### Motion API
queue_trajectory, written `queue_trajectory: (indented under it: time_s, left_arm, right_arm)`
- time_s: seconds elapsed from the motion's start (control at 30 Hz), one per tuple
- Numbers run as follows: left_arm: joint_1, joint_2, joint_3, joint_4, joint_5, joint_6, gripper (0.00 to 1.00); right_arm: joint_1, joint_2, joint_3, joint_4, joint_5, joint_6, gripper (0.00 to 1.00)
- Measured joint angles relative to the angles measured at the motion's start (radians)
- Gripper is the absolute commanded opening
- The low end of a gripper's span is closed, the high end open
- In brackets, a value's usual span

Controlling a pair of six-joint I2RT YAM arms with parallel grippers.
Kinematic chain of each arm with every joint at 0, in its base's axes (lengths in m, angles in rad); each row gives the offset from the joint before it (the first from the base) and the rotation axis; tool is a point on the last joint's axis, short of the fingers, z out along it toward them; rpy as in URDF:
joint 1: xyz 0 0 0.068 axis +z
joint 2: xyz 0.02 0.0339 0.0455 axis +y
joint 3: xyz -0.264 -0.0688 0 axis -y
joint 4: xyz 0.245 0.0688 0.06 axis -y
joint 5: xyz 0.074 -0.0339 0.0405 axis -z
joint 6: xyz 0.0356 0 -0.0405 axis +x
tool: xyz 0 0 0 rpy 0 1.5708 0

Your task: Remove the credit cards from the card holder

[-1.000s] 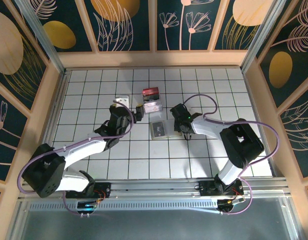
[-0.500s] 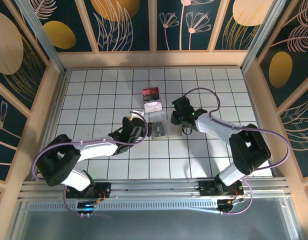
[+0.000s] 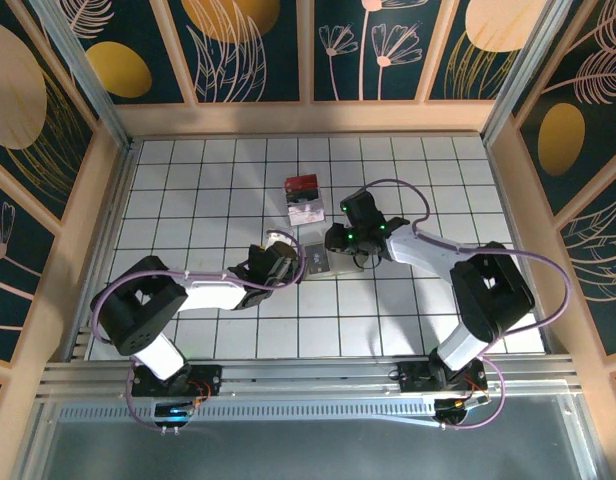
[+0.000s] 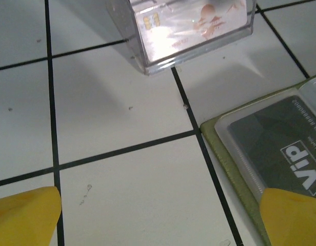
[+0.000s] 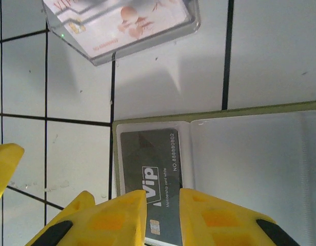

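Note:
The olive-green card holder (image 3: 320,262) lies open and flat at the table's middle, its clear pockets up (image 5: 250,154). A dark grey credit card (image 5: 147,151) marked VIP sits in its left pocket. My right gripper (image 5: 163,215) hangs low over the card's near end. Its yellow fingers (image 5: 117,215) stand a narrow gap apart, and the card shows through the gap. My left gripper (image 4: 160,225) is wide open just left of the holder's green edge (image 4: 227,154). One fingertip (image 4: 294,215) overlaps the card's corner (image 4: 281,138). From above, both grippers (image 3: 286,262) (image 3: 338,243) flank the holder.
A clear box (image 5: 122,23) with a pale printed card lies just beyond the holder (image 3: 308,212). A red and black item (image 3: 302,186) sits behind it. The left gripper's yellow fingertip (image 5: 4,164) shows at the right wrist view's left edge. Wooden walls (image 3: 108,200) ring the tiled floor.
My left gripper swung right and down to the holder's left edge. My right gripper shifted left over the holder, and its jaws narrowed.

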Motion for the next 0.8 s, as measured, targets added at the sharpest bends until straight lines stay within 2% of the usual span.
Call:
queue_trajectory:
  time_s: [0.3,0.8]
  left_arm:
    - [0.0,0.025,0.0,0.0,-0.001,-0.025,0.99]
    - [0.0,0.058,0.0,-0.005,-0.001,-0.039,0.99]
  right_arm:
    - [-0.003,0.045,-0.014,0.032,-0.068,0.004,0.23]
    - [-0.005,0.125,-0.023,0.05,-0.092,0.003,0.23]
